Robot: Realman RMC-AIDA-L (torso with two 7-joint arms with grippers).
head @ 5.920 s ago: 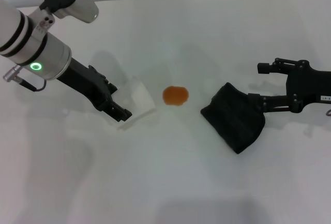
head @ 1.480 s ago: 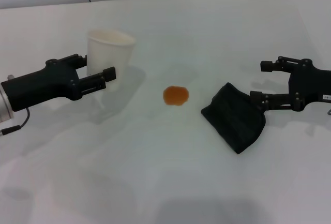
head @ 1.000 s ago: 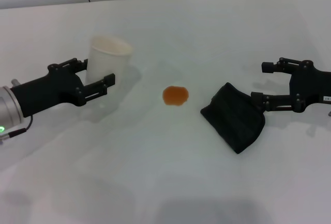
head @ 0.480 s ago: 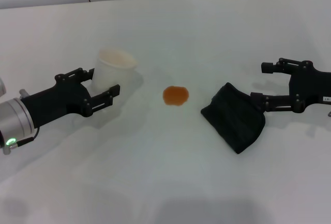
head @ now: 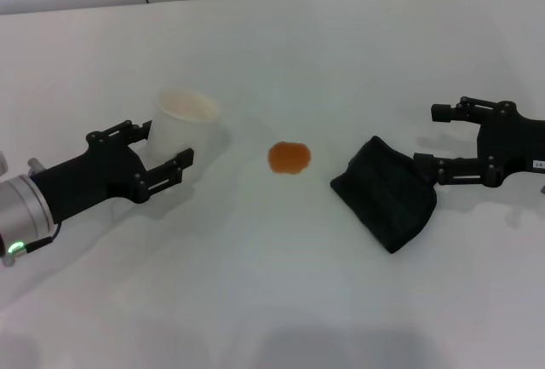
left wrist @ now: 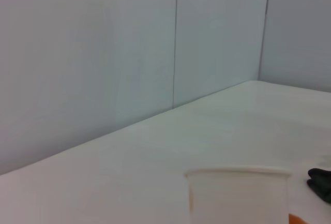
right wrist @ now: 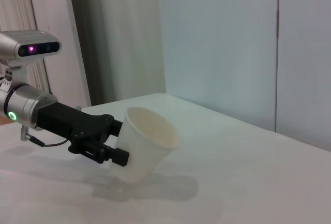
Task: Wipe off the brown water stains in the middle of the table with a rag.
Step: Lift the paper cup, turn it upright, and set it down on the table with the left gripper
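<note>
Black rag (head: 386, 202), one stain (head: 289, 158), one cup (head: 184, 127)

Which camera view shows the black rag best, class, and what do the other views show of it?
The head view: the whole rag lies on the table beside the right gripper, right of the brown stain. The left wrist view catches only a dark sliver at its edge; the right wrist view shows none.

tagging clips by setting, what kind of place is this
Probably a lab or test room staged for a robot trial, not a home. A plain white table against pale panelled walls carries only a paper cup, a black rag and one brown stain, with two robot arms over it.
</note>
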